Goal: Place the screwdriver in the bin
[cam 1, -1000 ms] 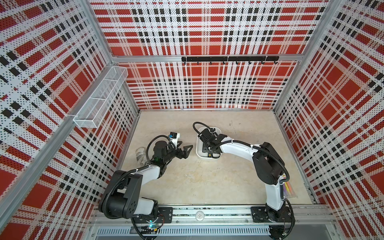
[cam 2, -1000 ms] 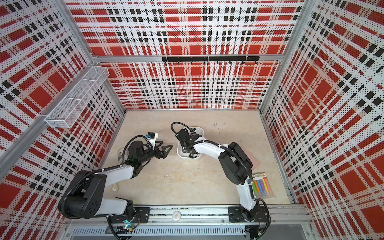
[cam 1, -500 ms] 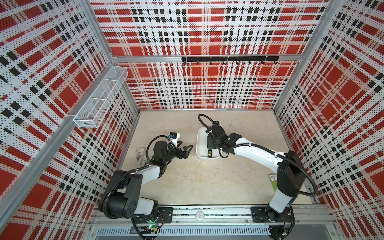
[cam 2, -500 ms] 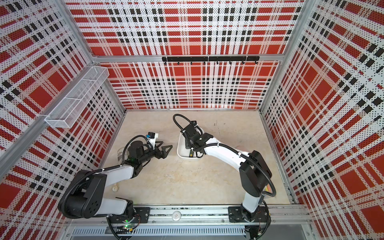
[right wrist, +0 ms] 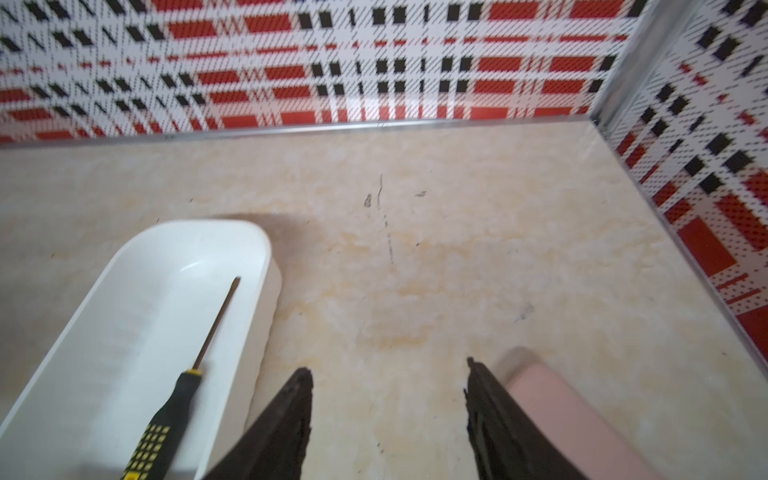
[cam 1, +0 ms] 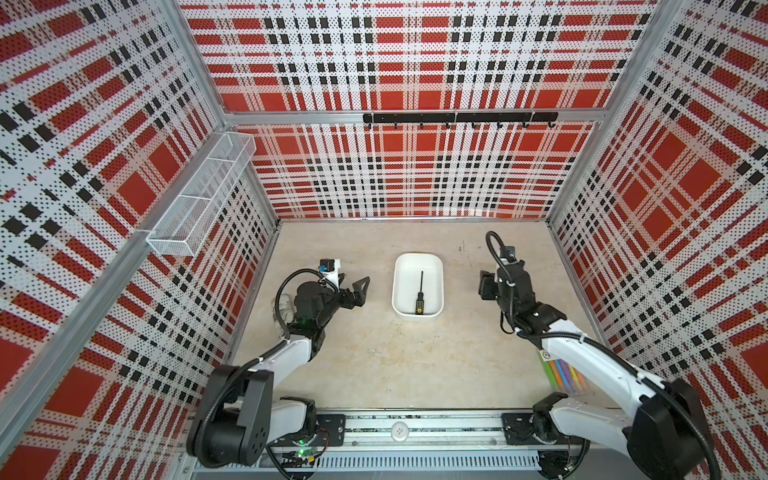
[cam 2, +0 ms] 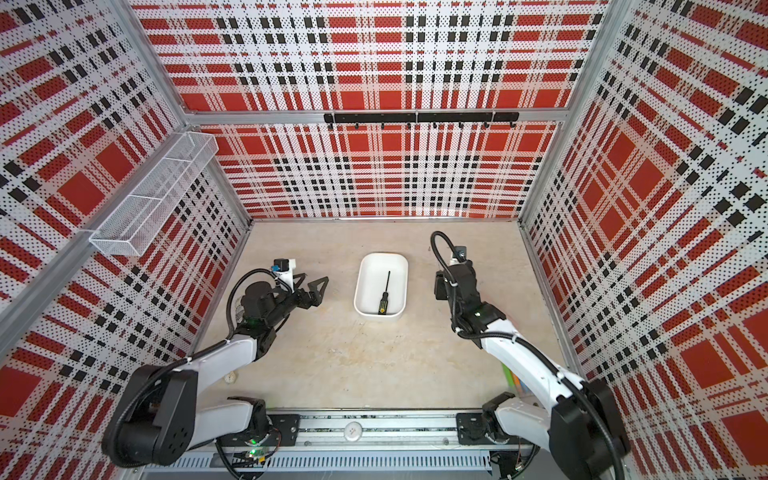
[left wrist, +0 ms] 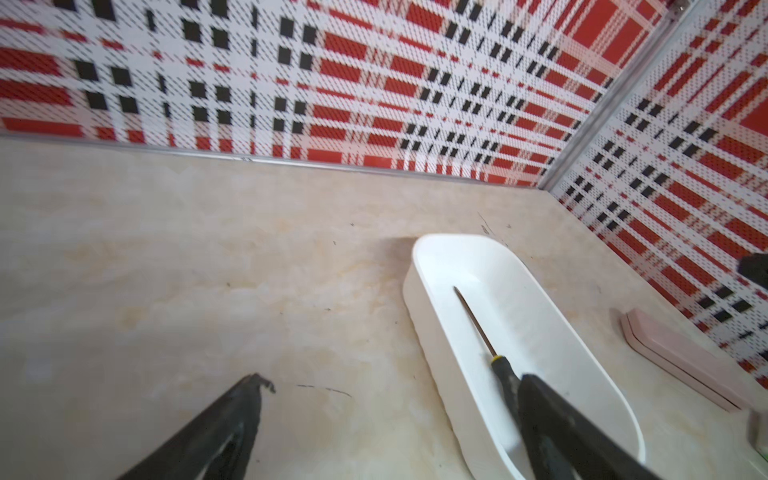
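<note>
The screwdriver point(cam 1: 419, 297) is lying flat inside the bin point(cam 1: 397, 286), so the job is looking done. The right gripper point(right wrist: 388, 370) is hanging just beside the bin, jaws partly apart and gripping nothing; the left gripper point(left wrist: 390, 380) is gaping wide, also empty. Risk: either arm swinging inward could be clipping the bin wall, shoving it or tipping the tool out

Screwdriver point(cam 2: 384, 296) lies flat inside the white bin point(cam 2: 360, 291), mid table point(cam 2: 374, 365), tip pointing to the back, yellow-dotted handle at the near end. Left gripper point(cam 2: 316, 277) sits left of the bin, apart from it, fingers spread, nothing between. Right gripper point(cam 2: 439, 286) is right of the bin, clear of it, fingers hidden under the wrist. Wire basket point(cam 2: 153, 199) hangs up left; black hook rail point(cam 2: 419, 117) runs across the back.
</note>
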### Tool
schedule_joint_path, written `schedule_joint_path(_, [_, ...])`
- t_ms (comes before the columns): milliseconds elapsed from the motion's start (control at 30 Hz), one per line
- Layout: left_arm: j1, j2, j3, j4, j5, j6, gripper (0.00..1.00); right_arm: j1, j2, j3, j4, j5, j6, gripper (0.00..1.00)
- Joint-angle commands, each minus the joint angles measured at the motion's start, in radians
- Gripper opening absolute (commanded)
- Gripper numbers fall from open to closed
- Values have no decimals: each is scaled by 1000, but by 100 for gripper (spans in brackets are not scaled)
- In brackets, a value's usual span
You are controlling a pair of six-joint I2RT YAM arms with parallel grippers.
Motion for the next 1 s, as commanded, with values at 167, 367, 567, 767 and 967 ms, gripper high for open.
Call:
schedule_joint_path(167, [37,-133,-93,30,-282,106,98,-141,-145,-221,326,-39,-135,61])
schedule_joint_path(367, [113,-163,-176,175,-324,127,98,-176,-153,-409,635,-31,-253,60])
schedule_joint_path(567, [135,-129,-319,480,-357,178,98,-187,-9,-538,1008,-47,-337,60])
schedule_joint_path(767, [148,-37,-346,601,-354,180,98,-210,191,-547,1213,-57,-342,60])
schedule_joint_path(967, [156,61,-321,680,-329,187,98,-240,274,-530,1271,-65,-349,60])
